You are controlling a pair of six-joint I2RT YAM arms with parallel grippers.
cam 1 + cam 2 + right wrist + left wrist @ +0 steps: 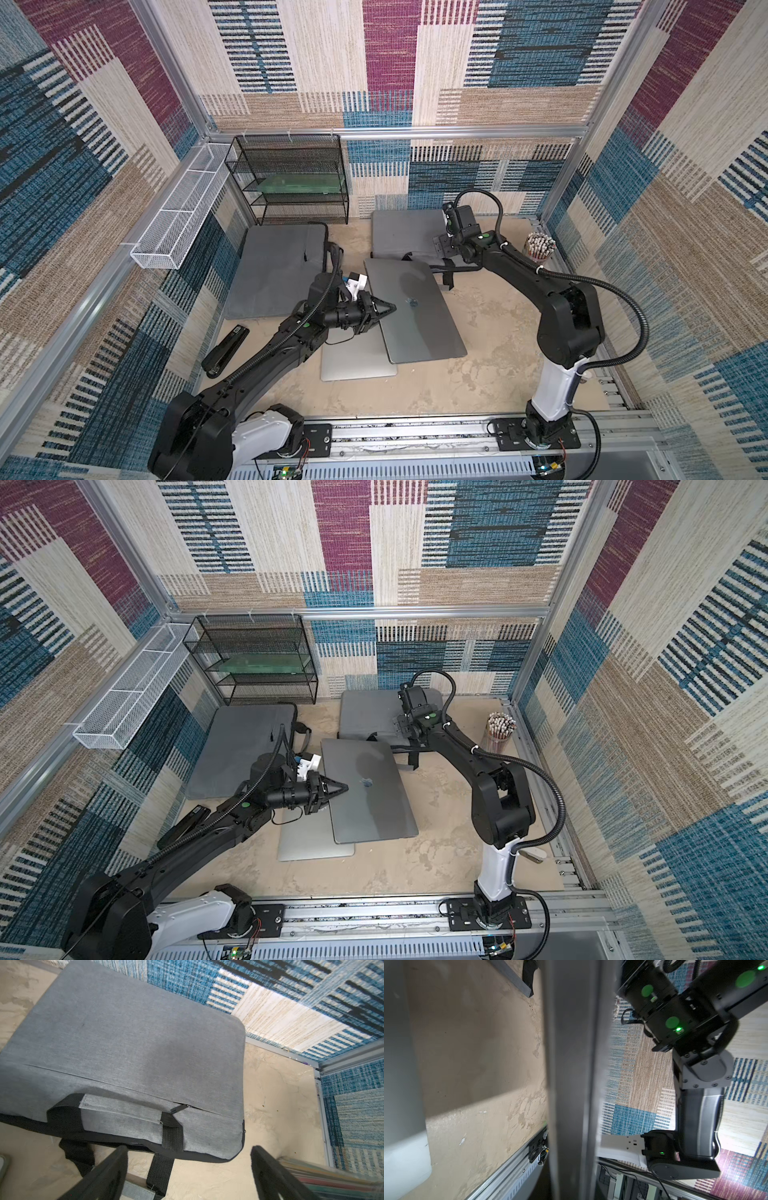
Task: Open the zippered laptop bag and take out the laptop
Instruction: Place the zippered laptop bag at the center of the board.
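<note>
**Laptop out, held in the air**

Pinches the left edge of the dark laptop (415,311) with the left gripper (390,308), fingers pressed together on it. Carries that laptop above the table (478,374), partly over a silver laptop (353,365). Holds the right gripper (189,1148) spread wide and empty above the near, handle-side edge of the grey bag (135,1043), just behind the dark laptop.

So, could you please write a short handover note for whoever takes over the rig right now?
Left gripper: shut on the dark laptop, at its edge, it seems.
Right gripper: fingers open, empty, over the rear bag, handle side.
Dark laptop: outside the bag, held in the air, partly above the silver laptop.
Done: laptop out. Left: set it down, release it, pull the arms clear.
</note>
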